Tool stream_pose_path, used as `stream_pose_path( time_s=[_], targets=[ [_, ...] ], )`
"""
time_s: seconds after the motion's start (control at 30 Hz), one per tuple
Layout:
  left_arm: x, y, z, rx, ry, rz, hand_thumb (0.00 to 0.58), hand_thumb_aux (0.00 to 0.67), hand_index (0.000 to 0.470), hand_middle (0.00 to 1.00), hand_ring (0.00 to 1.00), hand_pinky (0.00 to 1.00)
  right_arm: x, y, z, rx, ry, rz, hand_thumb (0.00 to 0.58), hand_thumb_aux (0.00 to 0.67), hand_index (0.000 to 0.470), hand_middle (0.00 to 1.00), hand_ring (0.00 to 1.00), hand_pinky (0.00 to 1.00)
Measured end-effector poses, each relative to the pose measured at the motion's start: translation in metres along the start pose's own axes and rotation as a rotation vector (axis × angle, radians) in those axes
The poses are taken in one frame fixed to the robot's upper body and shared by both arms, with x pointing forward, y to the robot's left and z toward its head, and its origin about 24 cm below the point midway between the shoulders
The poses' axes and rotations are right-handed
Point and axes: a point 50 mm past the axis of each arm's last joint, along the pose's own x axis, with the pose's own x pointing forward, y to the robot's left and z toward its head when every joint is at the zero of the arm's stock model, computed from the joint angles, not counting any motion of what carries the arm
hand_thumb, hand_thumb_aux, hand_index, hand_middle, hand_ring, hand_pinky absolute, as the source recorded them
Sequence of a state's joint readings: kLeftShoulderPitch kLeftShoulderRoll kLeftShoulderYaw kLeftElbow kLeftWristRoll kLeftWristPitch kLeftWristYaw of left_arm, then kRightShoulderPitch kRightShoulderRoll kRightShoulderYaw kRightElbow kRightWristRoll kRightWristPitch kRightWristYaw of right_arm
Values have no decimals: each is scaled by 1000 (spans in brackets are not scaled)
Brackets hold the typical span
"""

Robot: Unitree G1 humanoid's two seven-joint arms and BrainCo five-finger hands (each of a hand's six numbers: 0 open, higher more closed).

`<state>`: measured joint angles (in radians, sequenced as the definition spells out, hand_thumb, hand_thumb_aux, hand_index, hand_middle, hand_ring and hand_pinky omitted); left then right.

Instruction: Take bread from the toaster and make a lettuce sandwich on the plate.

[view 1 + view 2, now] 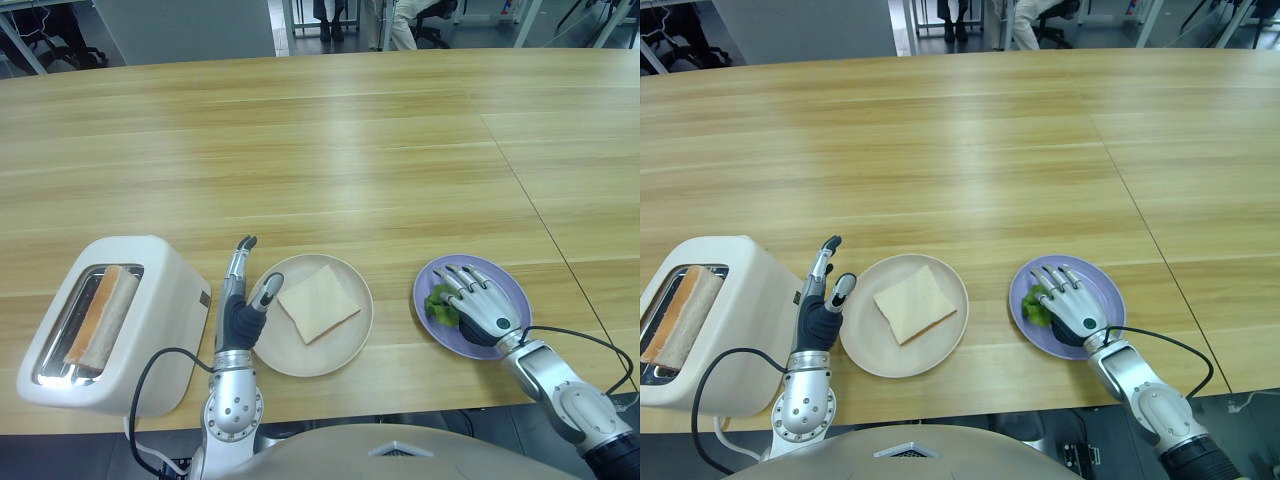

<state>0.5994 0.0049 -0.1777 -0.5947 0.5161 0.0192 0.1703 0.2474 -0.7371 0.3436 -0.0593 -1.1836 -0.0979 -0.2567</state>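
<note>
right hand (480, 308) spread flat over the lettuce (437, 303) on the purple plate (428, 278), nothing gripped yet; i'd pinch the leaf firmly, then carry it to the bread slice (318, 303) on the beige plate (300, 357).

Toaster (150, 310) left of plate (300, 362)

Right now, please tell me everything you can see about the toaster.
The toaster is a cream, rounded box that looks like plastic, with a shiny metal slot opening on top. It stands upright on the wooden table, near the front left edge. In the slot stands bread with a brown crust. A white cord leaves its near side. The left robot hand is raised and open just to its right; whether they touch cannot be told.
</note>
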Motion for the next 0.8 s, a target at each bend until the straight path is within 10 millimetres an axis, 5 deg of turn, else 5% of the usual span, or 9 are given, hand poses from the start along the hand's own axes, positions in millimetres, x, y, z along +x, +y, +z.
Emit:
stream_pose_path(
  time_s=[0.23, 0.8],
  targets=[
    [0, -2, -1, -3, 2, -7, 0, 0, 0, 0, 0, 0, 2, -6, 1, 26, 3, -25, 580, 670, 460, 0, 0, 0],
    [3, -7, -4, -6, 1, -25, 0, 0, 0, 0, 0, 0, 18, -59, -22, -7, 86, -202, 580, 670, 460, 0, 0, 0]
  ],
)
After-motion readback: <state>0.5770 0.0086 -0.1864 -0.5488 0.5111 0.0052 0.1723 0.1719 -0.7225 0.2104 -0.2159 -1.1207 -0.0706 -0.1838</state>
